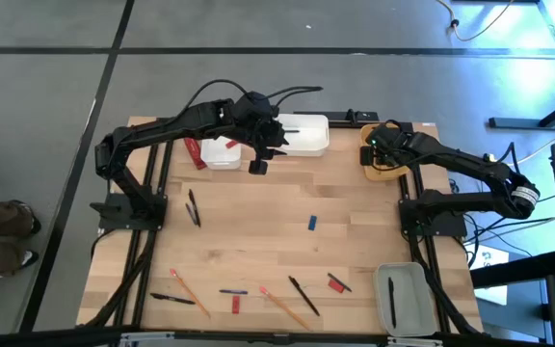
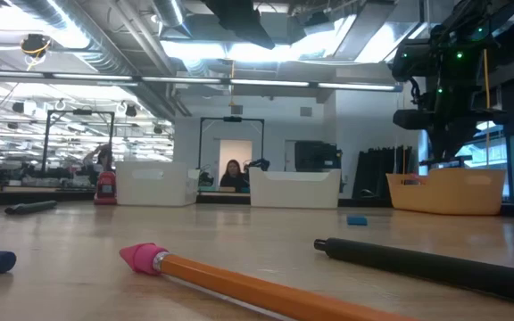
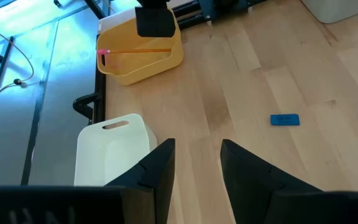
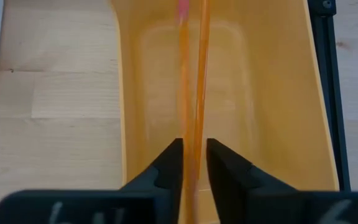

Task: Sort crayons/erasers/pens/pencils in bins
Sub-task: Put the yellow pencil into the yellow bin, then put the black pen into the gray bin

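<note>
The wooden surface (image 1: 355,241) carries four bins. The right hand (image 4: 194,163) hangs over the yellow bin (image 1: 382,169), its fingers a narrow gap apart with an orange pencil (image 4: 202,74) running between them down into the bin; whether the fingers still pinch it is hard to tell, and a second pencil (image 4: 184,81) lies just beside it below the hand. The left hand (image 3: 194,165) hovers empty, fingers moderately apart, just beside the wide white bin (image 1: 300,135), with the narrow white bin (image 1: 220,154) near on its other side. The grey bin (image 1: 408,299), well away from both hands, holds a black pen (image 1: 391,301). More pens (image 1: 193,207) and pencils (image 1: 189,293) lie scattered far from the hands, and a small blue eraser (image 3: 284,119) sits ahead of the left hand.
</note>
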